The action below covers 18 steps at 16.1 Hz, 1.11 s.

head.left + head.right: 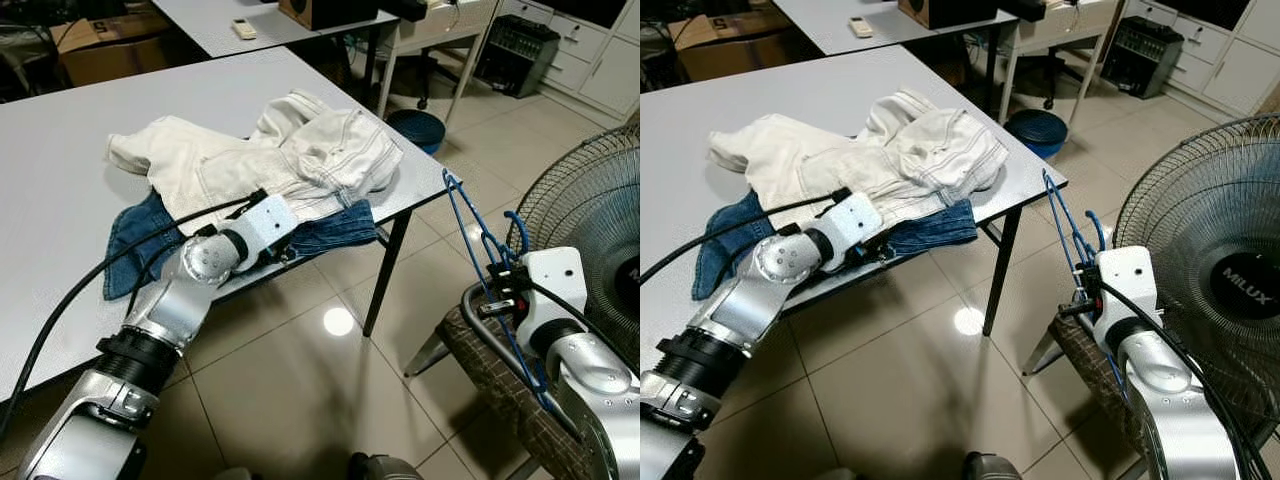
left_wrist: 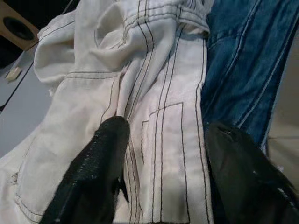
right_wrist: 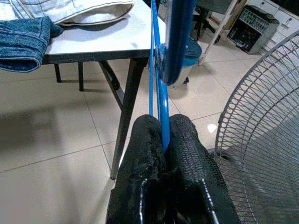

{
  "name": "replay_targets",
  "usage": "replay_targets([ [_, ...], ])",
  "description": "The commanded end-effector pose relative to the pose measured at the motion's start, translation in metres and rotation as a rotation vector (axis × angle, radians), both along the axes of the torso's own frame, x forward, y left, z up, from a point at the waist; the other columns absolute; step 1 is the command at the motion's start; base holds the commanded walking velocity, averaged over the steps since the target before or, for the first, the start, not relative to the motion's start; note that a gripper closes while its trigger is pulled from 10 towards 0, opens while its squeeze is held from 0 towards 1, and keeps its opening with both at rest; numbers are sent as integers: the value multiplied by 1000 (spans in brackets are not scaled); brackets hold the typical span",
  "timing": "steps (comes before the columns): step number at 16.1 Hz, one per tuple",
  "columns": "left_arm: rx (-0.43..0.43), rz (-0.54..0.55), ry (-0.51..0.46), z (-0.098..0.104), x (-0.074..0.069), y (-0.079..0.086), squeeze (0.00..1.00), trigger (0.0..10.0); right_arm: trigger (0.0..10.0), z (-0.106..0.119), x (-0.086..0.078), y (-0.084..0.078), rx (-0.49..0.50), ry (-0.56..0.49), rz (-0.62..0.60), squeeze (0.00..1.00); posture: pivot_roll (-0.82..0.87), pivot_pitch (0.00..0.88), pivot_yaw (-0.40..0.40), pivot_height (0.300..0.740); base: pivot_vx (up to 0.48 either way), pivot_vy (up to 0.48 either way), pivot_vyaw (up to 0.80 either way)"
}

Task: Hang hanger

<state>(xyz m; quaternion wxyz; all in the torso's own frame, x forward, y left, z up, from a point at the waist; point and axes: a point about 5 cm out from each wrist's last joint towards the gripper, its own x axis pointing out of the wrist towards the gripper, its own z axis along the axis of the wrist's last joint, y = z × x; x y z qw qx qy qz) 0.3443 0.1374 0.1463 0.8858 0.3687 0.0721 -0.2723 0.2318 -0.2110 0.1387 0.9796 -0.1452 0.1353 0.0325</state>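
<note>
A blue wire hanger [image 1: 470, 228] stands in the air to the right of the grey table [image 1: 90, 110], off its near right corner. My right gripper [image 3: 164, 140] is shut on its thin blue wire, near the middle of the hanger. White trousers [image 1: 290, 150] lie crumpled on the table over blue jeans [image 1: 140, 240] at the near edge. My left gripper [image 2: 163, 172] is open, its black fingers [image 2: 100, 163] resting over the white trousers beside the jeans [image 2: 243, 60].
A large standing fan [image 1: 1220, 270] fills the right side, close to my right arm. A woven stool [image 1: 500, 385] stands below the hanger. A blue bin [image 1: 415, 128] sits beyond the table's right edge. White cabinets and a second table lie behind.
</note>
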Motion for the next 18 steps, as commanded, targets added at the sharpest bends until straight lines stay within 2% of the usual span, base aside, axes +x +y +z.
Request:
replay_targets([
  [1, -5, -12, -13, 6, 2, -1, 0, 0, 10000, 2, 0, -2, -10, -13, 0, 0, -114, 34, -19, 740, 0, 0, 0],
  [4, 24, -5, -26, 8, 3, 4, 0, 0, 10000, 1, 1, -2, -12, -15, -2, 0, -110, 33, -19, 740, 0, 0, 0],
  [7, -38, -37, 6, 6, 0, -6, 0, 0, 10000, 1, 1, 0, -11, -15, 2, 0, -110, 33, -19, 740, 0, 0, 0],
  [8, -53, -53, 20, 3, -2, -11, 0, 3529, 10000, 1, 1, 1, -10, -16, 4, 0, -112, 30, -17, 740, 0, 0, 0],
  [9, -50, -55, 23, -1, -2, -14, 0, 8745, 10000, 1, 1, 1, -10, -16, 6, 0, -112, 30, -17, 740, 0, 0, 0],
  [10, -49, -55, 23, -1, -2, -15, 0, 10000, 10000, 1, 1, 1, -10, -16, 6, 0, -112, 30, -17, 740, 0, 0, 0],
  [13, -58, -47, 41, -8, -1, -20, 0, 10000, 10000, 0, 1, 2, -10, -15, 8, 0, -114, 27, -15, 740, 0, 0, 0],
  [14, -67, -46, 57, -9, 0, -20, 1000, 10000, 10000, 0, 0, 4, -9, -15, 12, 0, -116, 23, -14, 740, 0, 0, 0],
  [16, -56, -43, 50, -9, 1, -22, 1000, 10000, 10000, -1, 0, 5, -8, -14, 15, 0, -113, 20, -14, 740, 0, 0, 0],
  [17, -40, -42, 47, -11, 1, -21, 165, 10000, 10000, -2, 0, 6, -7, -13, 17, 0, -112, 18, -15, 740, 0, 0, 0],
  [18, -27, -38, 43, -12, 2, -21, 0, 10000, 10000, -2, 0, 6, -7, -12, 21, 0, -112, 18, -15, 740, 0, 0, 0],
])
